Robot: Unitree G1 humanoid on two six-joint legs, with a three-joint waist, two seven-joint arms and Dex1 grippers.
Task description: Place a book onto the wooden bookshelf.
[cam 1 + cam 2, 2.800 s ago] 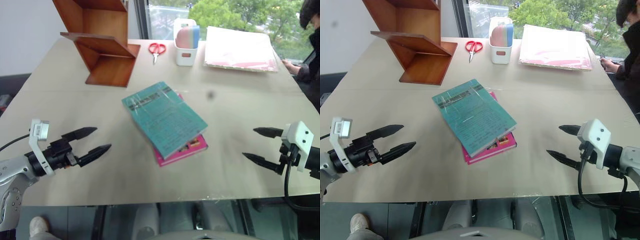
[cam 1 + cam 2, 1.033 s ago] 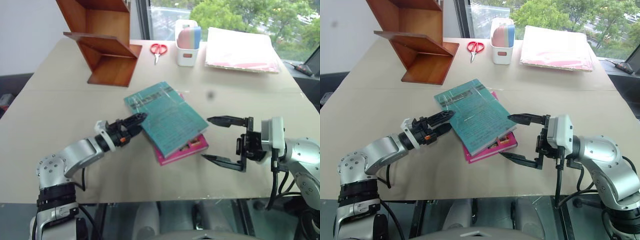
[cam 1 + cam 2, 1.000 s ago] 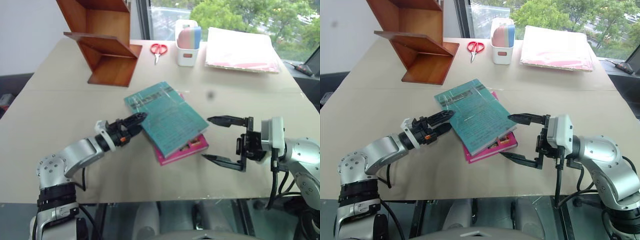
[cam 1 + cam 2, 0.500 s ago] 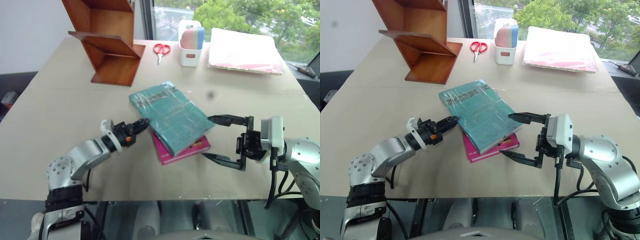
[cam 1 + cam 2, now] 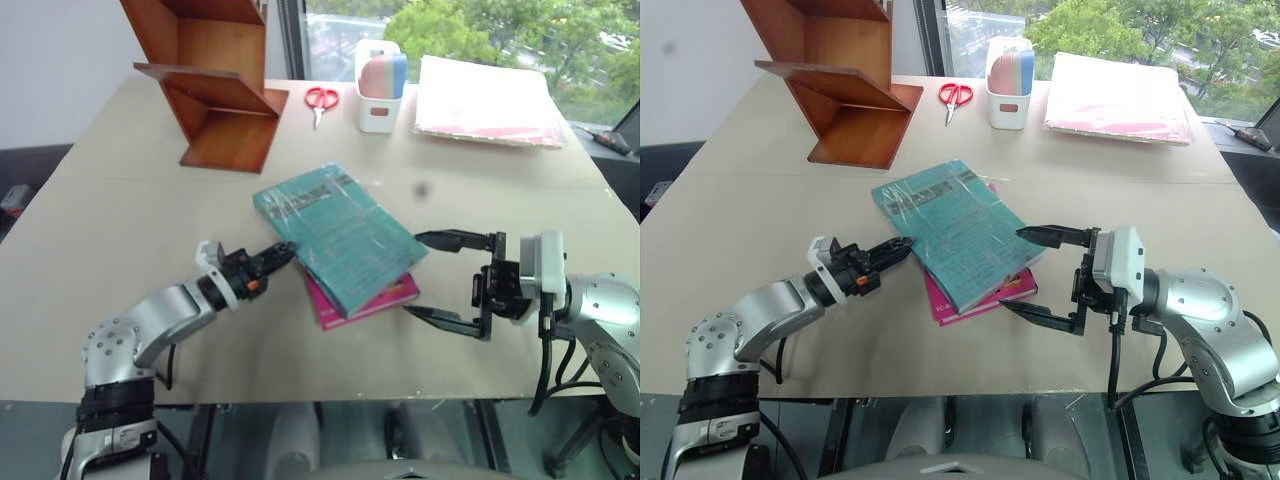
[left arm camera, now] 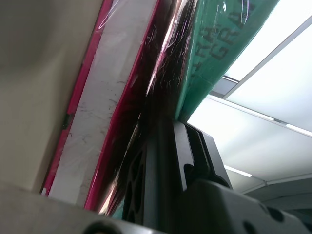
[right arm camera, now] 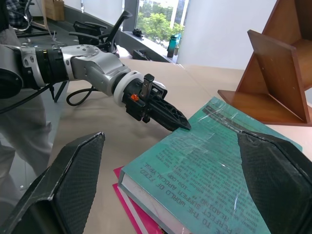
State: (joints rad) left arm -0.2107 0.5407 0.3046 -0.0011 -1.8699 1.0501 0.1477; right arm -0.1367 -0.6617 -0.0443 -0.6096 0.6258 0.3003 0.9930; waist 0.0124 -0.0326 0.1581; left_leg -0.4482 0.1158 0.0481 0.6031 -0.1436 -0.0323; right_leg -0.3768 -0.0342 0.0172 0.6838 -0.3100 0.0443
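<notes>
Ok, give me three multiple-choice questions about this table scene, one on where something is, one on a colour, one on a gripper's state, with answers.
1. Where does the book lie?
A. inside the wooden bookshelf
B. on top of a pink book
C. on the floor

2. What colour are the scissors' handles?
A. red
B. blue
C. yellow

3. How is the left gripper?
A. wide open above the table
B. holding the scissors
C. shut on the book's edge

Answers: 1 B, the pink book sticks out beneath it, and the wooden bookshelf stands apart. 2 A, they show red beside the white holder. 3 C, its fingers are pinched on the teal edge, while the right gripper stands open.
</notes>
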